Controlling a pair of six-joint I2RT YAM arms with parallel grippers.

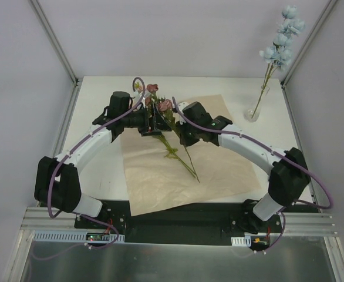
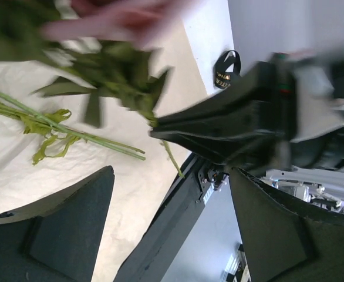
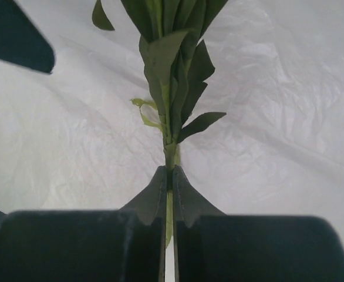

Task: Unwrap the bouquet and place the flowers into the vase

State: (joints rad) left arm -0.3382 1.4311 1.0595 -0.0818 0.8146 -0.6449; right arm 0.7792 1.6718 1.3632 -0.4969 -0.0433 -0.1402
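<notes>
**Rose stem** point(image 3: 171, 88): leafy and green, clamped low on its stalk by the right gripper point(image 3: 169, 179), whose fingers are pressed together on it. From above, its pink heads point(image 1: 159, 100) sit over the far part of the paper, apparently lifted off the sheet.

**Left gripper** point(image 2: 172, 176): fingers wide apart and holding nothing, facing the right gripper from close by.

**Loose stems** point(image 1: 182, 157): they lie on the paper point(image 1: 160, 188) near its middle, with a pale fern-like sprig among them. The sheet is spread flat on the table point(image 1: 101, 97), tan side up.

**Vase** point(image 1: 253, 111): upright at the far right corner of the table, well apart from the arms. A blue spray point(image 1: 283, 35) stands in it.

**Step, as I judge it:** unwrapping is done and the flowers are being gathered into a bunch over the paper. This rose is mid-transfer.

**Next move calls for:**
- carrying the rose on to where it is wanted;
- letting go of the stem once it is secure there.

Whether the left gripper is meant to take the stem, I cannot tell.

**Writing:** the ribbon point(image 2: 228, 67), a black loop lying off the paper's edge, carries gold lettering that is too small and blurred to read. No other label is seen.
</notes>
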